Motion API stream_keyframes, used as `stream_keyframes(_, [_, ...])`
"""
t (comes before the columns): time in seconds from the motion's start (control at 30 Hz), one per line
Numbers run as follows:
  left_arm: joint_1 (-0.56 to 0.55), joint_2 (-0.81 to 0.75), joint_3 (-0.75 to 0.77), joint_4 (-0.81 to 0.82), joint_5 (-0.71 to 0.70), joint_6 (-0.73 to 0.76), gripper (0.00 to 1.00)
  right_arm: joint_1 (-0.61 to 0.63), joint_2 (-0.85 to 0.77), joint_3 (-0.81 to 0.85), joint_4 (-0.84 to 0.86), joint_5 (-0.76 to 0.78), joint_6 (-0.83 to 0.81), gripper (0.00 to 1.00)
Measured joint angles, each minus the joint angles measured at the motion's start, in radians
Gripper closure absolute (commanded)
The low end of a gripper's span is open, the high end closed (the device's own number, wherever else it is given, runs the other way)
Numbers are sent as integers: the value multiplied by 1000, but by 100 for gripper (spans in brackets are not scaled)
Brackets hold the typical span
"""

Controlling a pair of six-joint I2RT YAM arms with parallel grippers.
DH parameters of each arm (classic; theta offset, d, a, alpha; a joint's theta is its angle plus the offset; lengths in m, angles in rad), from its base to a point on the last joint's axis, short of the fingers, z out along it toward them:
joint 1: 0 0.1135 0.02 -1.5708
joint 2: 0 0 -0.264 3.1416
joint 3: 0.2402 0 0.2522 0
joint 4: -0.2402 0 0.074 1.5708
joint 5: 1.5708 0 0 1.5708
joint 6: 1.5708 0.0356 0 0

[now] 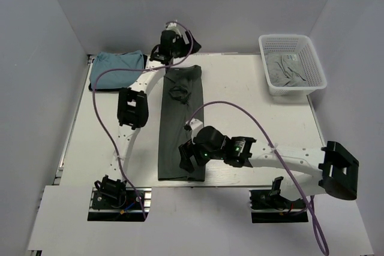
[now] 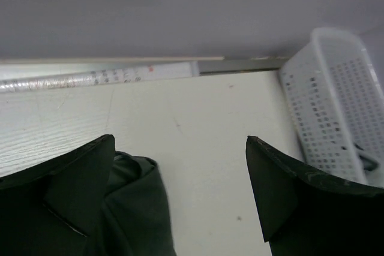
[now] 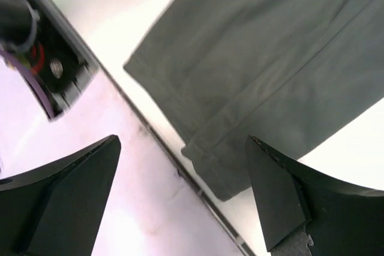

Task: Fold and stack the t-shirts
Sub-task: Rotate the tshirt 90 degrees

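Note:
A dark grey-green t-shirt point(image 1: 182, 124) lies folded into a long narrow strip down the middle of the table. Its far end shows at the lower left of the left wrist view point(image 2: 135, 208); its near hem shows in the right wrist view point(image 3: 264, 70). A light teal-blue t-shirt point(image 1: 118, 65) sits folded at the far left. Paler grey t-shirts point(image 1: 288, 70) lie in the basket. My left gripper point(image 1: 183, 43) point(image 2: 180, 139) hangs open over the strip's far end. My right gripper point(image 1: 191, 161) point(image 3: 183, 139) hovers open above the near hem corner, holding nothing.
A white mesh basket point(image 1: 312, 61) point(image 2: 342, 106) stands at the far right of the table point(image 1: 240, 88). The table's near edge point(image 3: 174, 166) runs just beside the shirt's hem. Purple cables loop over both arms. Walls close in the back and sides.

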Motion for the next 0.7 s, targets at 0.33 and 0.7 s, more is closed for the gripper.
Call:
stream_keyframes(0.33, [-3,-579,-381,-150,39,227,0,-76,-43,-52,-16,274,87,10])
stream_keyframes(0.7, [-83,-569,-739,-290,12,391,0,-209,-41,-135,-89,428,141,10])
